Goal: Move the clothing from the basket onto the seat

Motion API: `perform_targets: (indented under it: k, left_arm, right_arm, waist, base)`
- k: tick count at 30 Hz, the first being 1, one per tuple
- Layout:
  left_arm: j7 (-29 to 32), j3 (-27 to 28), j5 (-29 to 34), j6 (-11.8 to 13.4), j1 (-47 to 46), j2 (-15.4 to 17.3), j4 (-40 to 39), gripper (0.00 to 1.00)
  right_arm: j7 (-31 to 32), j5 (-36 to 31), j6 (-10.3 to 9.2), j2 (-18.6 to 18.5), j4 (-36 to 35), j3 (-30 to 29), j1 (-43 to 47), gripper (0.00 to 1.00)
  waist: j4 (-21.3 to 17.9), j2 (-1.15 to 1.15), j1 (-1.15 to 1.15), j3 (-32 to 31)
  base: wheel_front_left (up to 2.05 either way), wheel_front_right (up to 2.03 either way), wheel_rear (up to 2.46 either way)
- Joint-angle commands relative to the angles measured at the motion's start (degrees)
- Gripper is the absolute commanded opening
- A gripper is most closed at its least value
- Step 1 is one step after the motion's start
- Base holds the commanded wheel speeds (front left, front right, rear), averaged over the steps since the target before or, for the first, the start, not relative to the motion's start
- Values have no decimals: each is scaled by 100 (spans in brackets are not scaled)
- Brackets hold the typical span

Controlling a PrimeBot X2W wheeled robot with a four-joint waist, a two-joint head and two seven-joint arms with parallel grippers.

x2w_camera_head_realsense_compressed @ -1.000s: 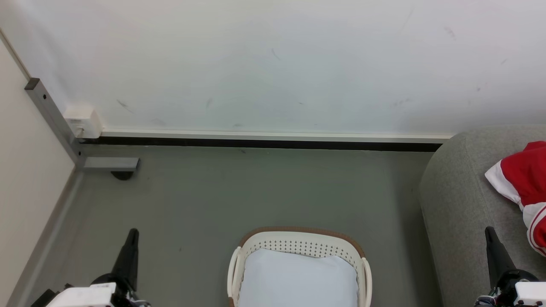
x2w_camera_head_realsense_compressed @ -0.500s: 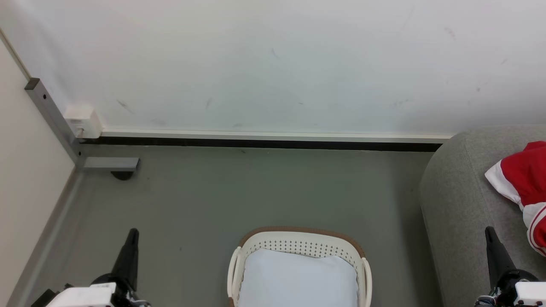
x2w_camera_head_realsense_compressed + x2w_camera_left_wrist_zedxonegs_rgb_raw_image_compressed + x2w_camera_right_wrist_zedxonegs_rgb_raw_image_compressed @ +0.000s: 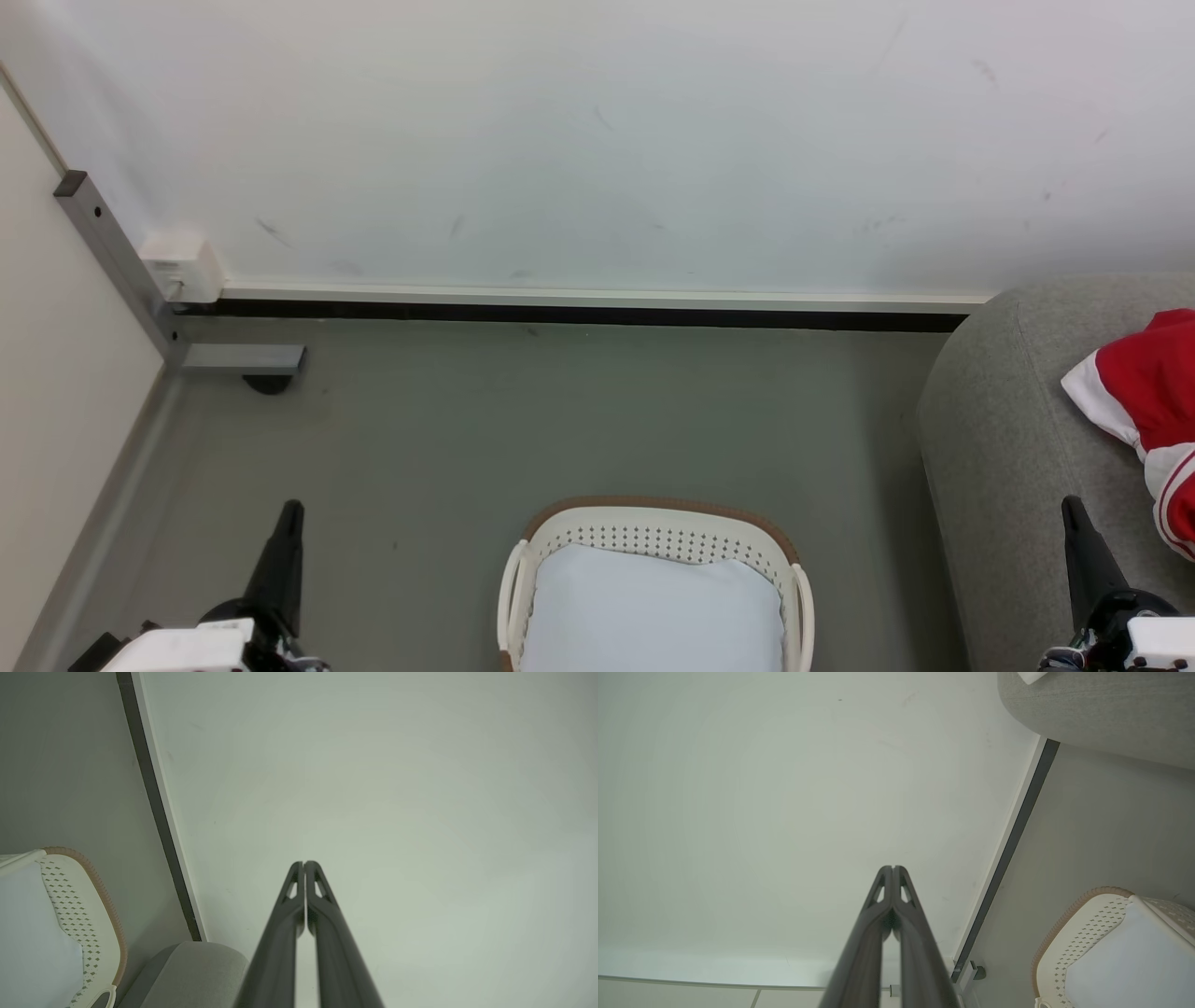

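Nearest us, our left hand and right hand are both closed on nothing, fingers pressed together. Between them the basket sits on the floor, and a white pad covers what we can see of its inside. Farther right, the clothing lies on the seat. It looks soft, light and floppy, and we judge a bunched fold the best place to pinch.
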Motion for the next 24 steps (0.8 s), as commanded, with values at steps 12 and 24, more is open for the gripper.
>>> perform_targets:
  k: [12, 24]
  left_arm:
    - [22, 12, -77, -20, -47, 13, -22, 0]
    - [22, 11, -77, -20, -47, 13, -23, 0]
  right_arm:
    - [25, -20, -12, 5, 13, -28, -72, 0]
    - [27, -21, -12, 5, 12, -29, -72, 0]
  waist:
    - [0, 0, 0, 0]
    - [0, 0, 0, 0]
  base:
    - [0, 0, 0]
    - [0, 0, 0]
